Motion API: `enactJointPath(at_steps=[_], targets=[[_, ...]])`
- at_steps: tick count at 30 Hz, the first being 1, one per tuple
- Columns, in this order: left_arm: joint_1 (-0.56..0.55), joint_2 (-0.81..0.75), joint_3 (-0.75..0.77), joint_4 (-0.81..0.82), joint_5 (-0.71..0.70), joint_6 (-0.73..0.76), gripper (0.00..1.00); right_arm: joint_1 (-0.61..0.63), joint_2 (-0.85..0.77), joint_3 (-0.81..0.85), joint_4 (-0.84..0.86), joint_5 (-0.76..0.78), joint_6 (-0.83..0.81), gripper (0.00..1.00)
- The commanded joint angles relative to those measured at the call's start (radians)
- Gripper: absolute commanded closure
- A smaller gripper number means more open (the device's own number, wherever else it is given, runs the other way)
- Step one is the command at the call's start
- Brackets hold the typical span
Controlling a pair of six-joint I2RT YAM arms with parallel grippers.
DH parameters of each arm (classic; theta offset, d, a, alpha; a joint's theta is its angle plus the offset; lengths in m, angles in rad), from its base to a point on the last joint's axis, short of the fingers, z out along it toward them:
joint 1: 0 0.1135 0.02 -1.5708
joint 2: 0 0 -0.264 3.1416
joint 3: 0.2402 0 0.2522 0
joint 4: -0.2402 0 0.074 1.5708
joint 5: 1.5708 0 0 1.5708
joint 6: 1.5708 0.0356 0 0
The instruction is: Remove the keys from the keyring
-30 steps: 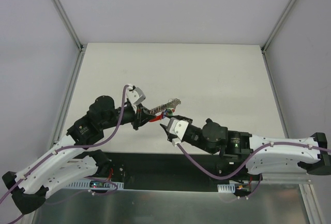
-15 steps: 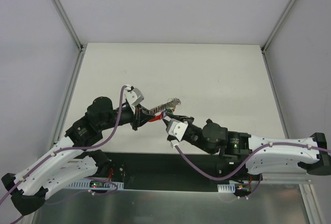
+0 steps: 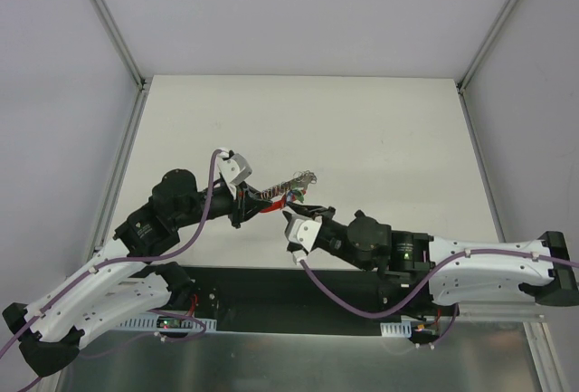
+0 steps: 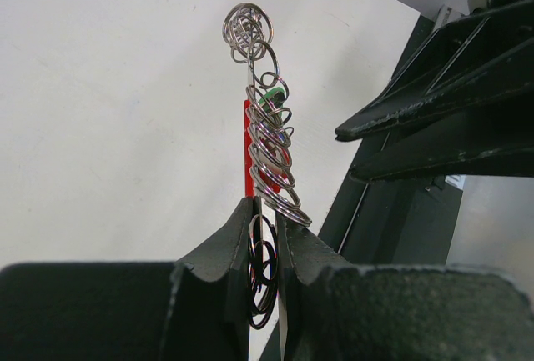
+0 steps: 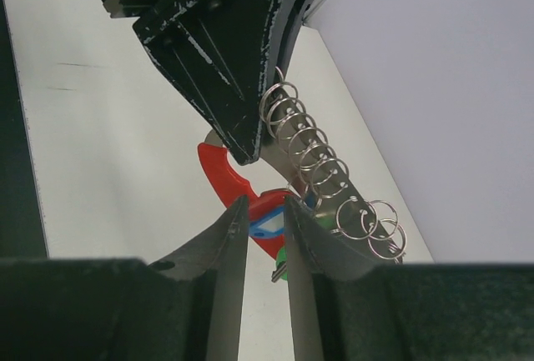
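My left pincer [image 4: 264, 213] is squeezed shut on the keyring [image 4: 269, 148]. Its two tips pinch the low end, and a few loops sit in the thin gap between them. The keyring is a row of thin silver loops, one after the other like a spring, and it sticks out past the tips. A red band [image 5: 219, 169] curves along just beside the loops.

My right pincer [image 5: 265, 203] is closed down to a thin gap. In that gap sits a small key [image 5: 266, 224] with a red head and a blue and white patch, and both tips are closing on it. A green bit [image 5: 287, 255] peeks out just under the key; I cannot tell what it is.

The two pincers meet tip to tip, very close, with the keyring between them.

From above, my left arm [image 3: 109, 274] bends up from its base and reaches to the right. My right arm [image 3: 470, 270] lies low and stretches across to the left.

All of this is over the near middle of the pale table [image 3: 362, 129].
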Motion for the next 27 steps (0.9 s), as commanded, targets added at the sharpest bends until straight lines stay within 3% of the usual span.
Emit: enactJointPath(at_steps=[1,17,27], targets=[[0.003,-0.012,-0.007,0.074,0.01,-0.017,1.0,0.002,0.036,0.056,0.042,-0.008,-0.04,0.74],[0.003,-0.017,-0.01,0.073,0.022,-0.012,1.0,-0.015,0.116,0.097,0.096,0.078,-0.092,0.77],[0.003,-0.019,-0.015,0.077,0.032,-0.011,1.0,-0.071,0.119,0.07,0.132,0.211,-0.083,0.8]])
